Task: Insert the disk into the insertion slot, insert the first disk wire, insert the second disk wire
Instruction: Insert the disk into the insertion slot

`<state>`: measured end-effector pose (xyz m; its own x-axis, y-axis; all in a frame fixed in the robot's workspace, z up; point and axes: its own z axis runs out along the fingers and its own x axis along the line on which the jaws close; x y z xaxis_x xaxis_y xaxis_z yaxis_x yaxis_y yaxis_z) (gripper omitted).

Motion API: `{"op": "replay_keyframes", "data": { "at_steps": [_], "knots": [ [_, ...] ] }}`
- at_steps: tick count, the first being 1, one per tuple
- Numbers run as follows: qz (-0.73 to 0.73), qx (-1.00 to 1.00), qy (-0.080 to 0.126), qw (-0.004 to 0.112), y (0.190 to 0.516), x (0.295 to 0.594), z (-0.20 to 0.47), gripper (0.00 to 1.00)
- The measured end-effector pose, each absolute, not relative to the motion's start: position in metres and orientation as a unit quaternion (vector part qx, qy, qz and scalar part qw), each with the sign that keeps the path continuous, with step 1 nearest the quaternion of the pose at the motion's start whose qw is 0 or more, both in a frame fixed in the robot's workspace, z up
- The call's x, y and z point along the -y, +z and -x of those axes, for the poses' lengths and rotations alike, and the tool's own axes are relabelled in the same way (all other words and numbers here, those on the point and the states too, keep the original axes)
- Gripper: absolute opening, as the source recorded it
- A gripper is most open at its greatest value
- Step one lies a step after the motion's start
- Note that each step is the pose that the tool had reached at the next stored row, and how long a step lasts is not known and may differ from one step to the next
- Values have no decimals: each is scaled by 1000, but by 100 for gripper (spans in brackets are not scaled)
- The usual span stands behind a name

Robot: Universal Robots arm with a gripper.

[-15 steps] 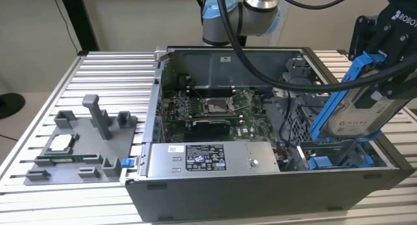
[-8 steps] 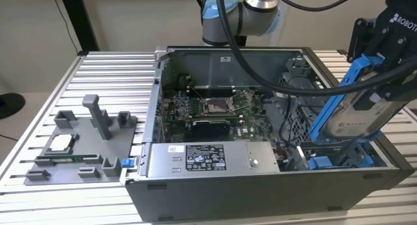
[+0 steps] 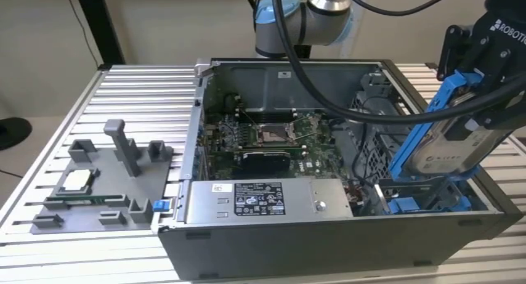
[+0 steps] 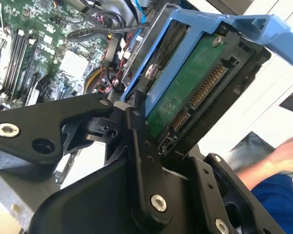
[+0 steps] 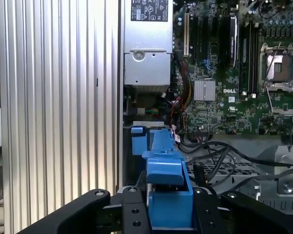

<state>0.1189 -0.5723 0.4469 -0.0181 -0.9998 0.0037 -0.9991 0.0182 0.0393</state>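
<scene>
Pincer point(image 3: 477, 105) pinches the tilted disk point(image 3: 444, 150), lower edge just above the insertion slot point(image 3: 408, 205).

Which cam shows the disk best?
Exterior view: nearly the whole disk shows, tilted in the gripper above the case. Second wrist view shows its green underside and connectors close up; first wrist view, its blue carrier end.

The gripper point(image 3: 478, 94), clamped on the disk point(image 3: 444, 148), runs off the exterior view's right edge and covers the disk's upper end. The disk's lower end hides much of the insertion slot point(image 3: 404, 205) at the computer case's point(image 3: 329, 247) corner. In the second wrist view a person's hand point(image 4: 289, 153) and blue sleeve point(image 4: 278, 195) are blurred and cut off at the edge.
</scene>
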Motion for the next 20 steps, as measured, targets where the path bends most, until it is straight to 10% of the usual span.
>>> {"op": "replay_keyframes", "data": {
  "at_steps": [20],
  "knots": [
    [-701,713,-13,15,442,572,-119,0]
  ]
}}
